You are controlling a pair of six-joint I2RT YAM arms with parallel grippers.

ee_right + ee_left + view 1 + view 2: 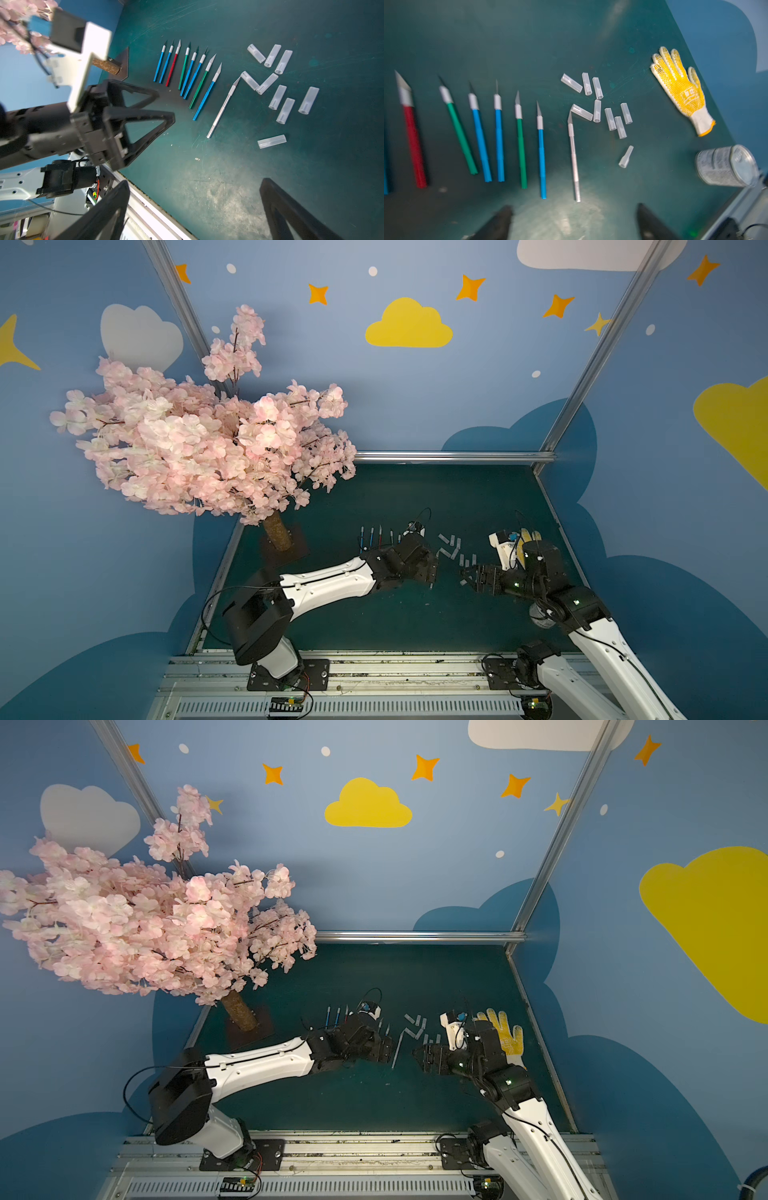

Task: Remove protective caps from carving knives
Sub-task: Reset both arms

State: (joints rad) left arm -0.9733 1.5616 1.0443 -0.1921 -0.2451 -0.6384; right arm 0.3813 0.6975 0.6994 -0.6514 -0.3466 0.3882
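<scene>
The knives (pixel 499 145) are lying side by side in a row on the tabletop (pixel 529 41). The caps (pixel 597 88) are lying clustered just right of them, with the glove (pixel 681 89) farther right and the can (pixel 724 166) standing nearer the robot. The tree (pixel 199 439) is standing far left.

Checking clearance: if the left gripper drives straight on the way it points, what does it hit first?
Probably the whitish knife: its handle end lies just ahead between the open fingers of the left gripper. Height is unclear, so it might pass over.
</scene>
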